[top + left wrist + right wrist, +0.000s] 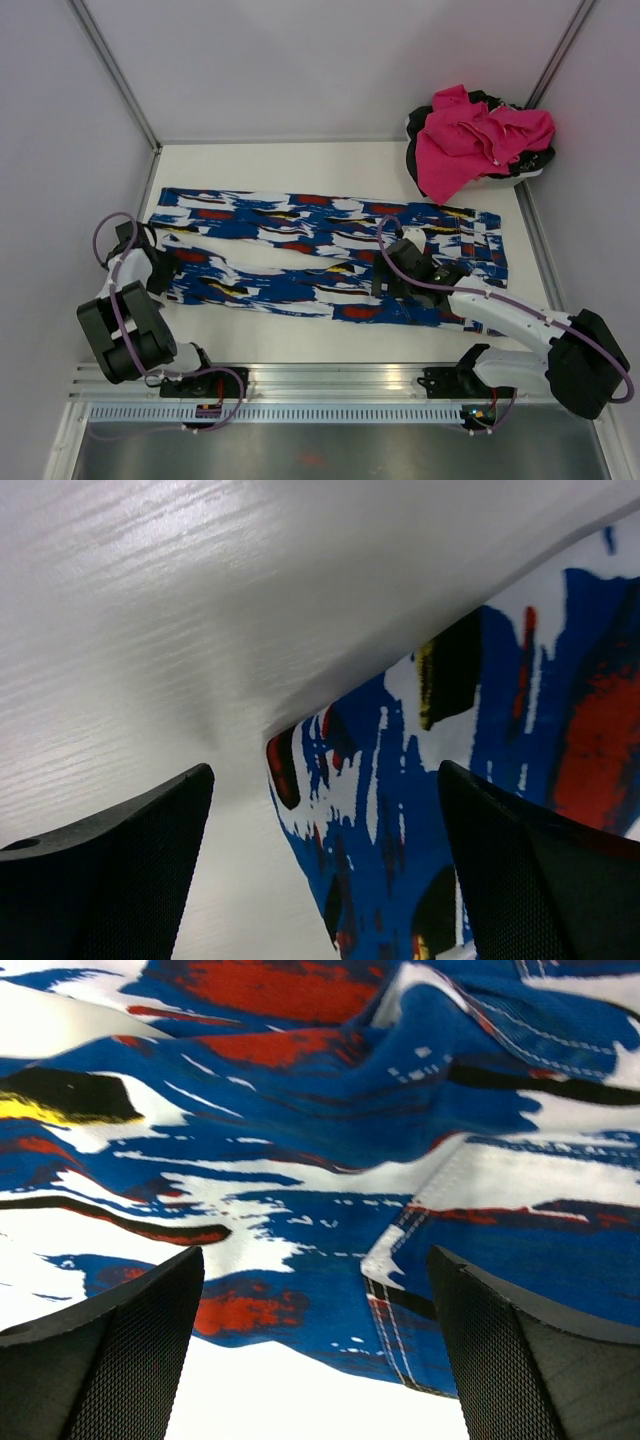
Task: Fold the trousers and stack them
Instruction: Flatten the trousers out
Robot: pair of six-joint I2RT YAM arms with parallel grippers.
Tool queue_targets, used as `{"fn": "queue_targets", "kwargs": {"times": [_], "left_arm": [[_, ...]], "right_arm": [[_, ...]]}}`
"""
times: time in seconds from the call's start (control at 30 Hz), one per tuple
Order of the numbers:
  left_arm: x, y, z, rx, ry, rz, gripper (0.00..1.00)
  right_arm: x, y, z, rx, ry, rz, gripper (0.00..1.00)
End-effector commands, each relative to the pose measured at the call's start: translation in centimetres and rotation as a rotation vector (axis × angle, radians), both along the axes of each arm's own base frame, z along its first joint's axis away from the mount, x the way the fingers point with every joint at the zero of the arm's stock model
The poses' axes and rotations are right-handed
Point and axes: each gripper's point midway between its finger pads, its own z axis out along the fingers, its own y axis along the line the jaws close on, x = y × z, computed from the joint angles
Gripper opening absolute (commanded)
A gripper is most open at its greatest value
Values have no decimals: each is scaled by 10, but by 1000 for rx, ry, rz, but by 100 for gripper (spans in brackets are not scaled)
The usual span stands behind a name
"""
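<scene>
Fingers [110,870] of the left gripper [325,880] stand wide apart with nothing clamped between them. Under the gap, and reaching toward the right-hand finger, a leg end of the trousers [480,740] lies on the table [150,630]. I cannot tell whether either finger touches the cloth. The right gripper [320,1360] is parted just as widely and also holds nothing. It hangs low over the upper part of the near leg, with a stitched seam [400,1250] directly ahead of its gap.

Seen from above, the garment is spread lengthwise across the table. The 2 legs run toward the left arm in a narrow V, and the waistband [485,235] lies at the right. The cloth lies mostly flat, with a few ripples around the right gripper. That layout probably explains the pose: 1 gripper sits at each end of the near leg, so the leg could be pinched at 2 points and carried over the far leg without twisting. No fold has been made yet, so the task looks to be at its beginning.

Farther out, a pink garment [480,135] is heaped at the far right corner, its near tip right by the trousers but clear of both arms.
</scene>
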Motion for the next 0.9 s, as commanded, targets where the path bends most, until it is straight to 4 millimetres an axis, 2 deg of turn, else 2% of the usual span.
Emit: {"fn": "queue_targets", "kwargs": {"times": [0.0, 0.07, 0.17, 0.2, 0.3, 0.37, 0.43, 0.47, 0.5, 0.57, 0.6, 0.73, 0.77, 0.8, 0.83, 0.87], "left_arm": [[12, -1, -13, -18, -55, 45, 97], [10, 2, -19, -10, -45, 61, 95], [11, 7, -26, 4, -34, 77, 81], [11, 8, -28, 8, -27, 79, 55], [10, 21, -22, 56, 16, 109, 2], [4, 31, -12, 113, 52, 110, 2], [5, 44, 9, 182, 45, 126, 2], [-5, 52, 19, 238, 76, 159, 2], [-4, 59, 39, 286, 35, 183, 2], [-11, 71, 61, 367, 27, 236, 2], [-8, 76, 82, 402, -20, 253, 2], [-22, 86, 122, 496, -33, 328, 2], [-27, 89, 127, 526, -21, 333, 2], [-23, 91, 132, 541, -46, 323, 4], [-23, 91, 134, 544, -52, 305, 12], [-22, 90, 133, 542, -53, 302, 34]], "right_arm": [[11, 12, 13, -1, -1, 35, 98], [12, 18, 14, 14, 15, 39, 98], [12, 20, 15, 31, 16, 23, 98], [13, 19, 17, 37, 12, 7, 98], [14, 10, 22, 24, -11, -31, 98], [13, 5, 25, 18, -25, -46, 98], [14, -2, 27, 14, -43, -80, 98], [12, -8, 25, 3, -36, -96, 98], [13, -14, 25, -4, -41, -123, 98], [12, -22, 24, 0, -37, -157, 98], [12, -25, 24, 5, -37, -166, 98], [15, -45, 19, 7, -35, -228, 98], [16, -48, 19, 4, -34, -234, 98], [18, -52, 16, -4, -27, -244, 98], [20, -52, 16, -3, -26, -240, 98], [21, -53, 15, -11, -25, -234, 98]]}}
